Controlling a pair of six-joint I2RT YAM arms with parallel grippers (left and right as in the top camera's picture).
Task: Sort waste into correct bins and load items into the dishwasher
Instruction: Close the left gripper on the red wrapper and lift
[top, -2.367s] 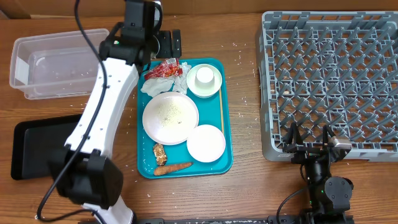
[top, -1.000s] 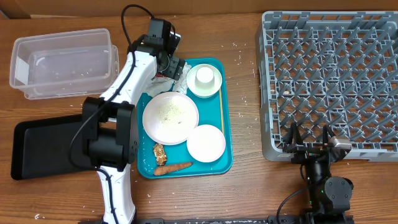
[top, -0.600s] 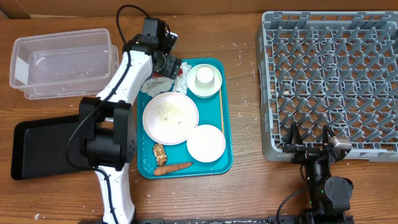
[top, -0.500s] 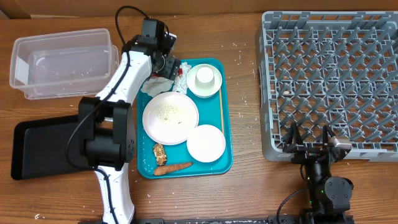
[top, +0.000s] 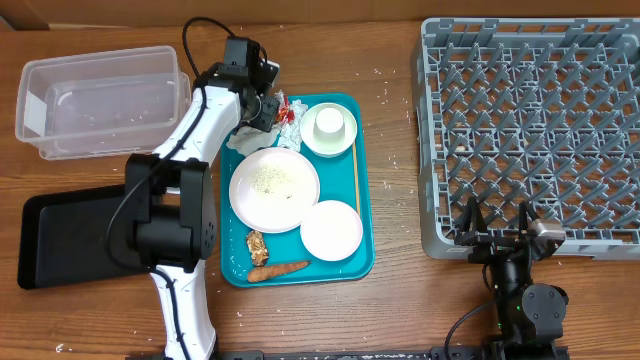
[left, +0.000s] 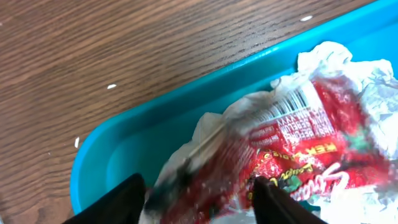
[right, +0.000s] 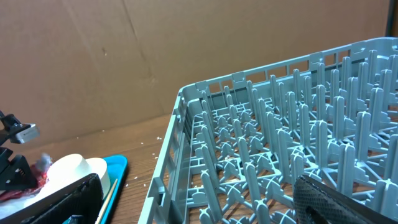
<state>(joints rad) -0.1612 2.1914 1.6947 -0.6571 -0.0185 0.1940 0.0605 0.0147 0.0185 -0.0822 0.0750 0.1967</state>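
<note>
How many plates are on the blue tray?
2. The big white plate sits in the tray's middle; the smaller pale plate lies at its front right corner. None seems hidden.

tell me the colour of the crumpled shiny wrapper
The crumpled shiny wrapper is mainly red, with white print and a barcode; clearest in the left wrist view.

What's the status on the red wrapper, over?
Left tool straddling red wrapper on teal tray, grip unconfirmed. Right tool open, at dish rack. White tissue crumpled right beside wrapper.
</note>
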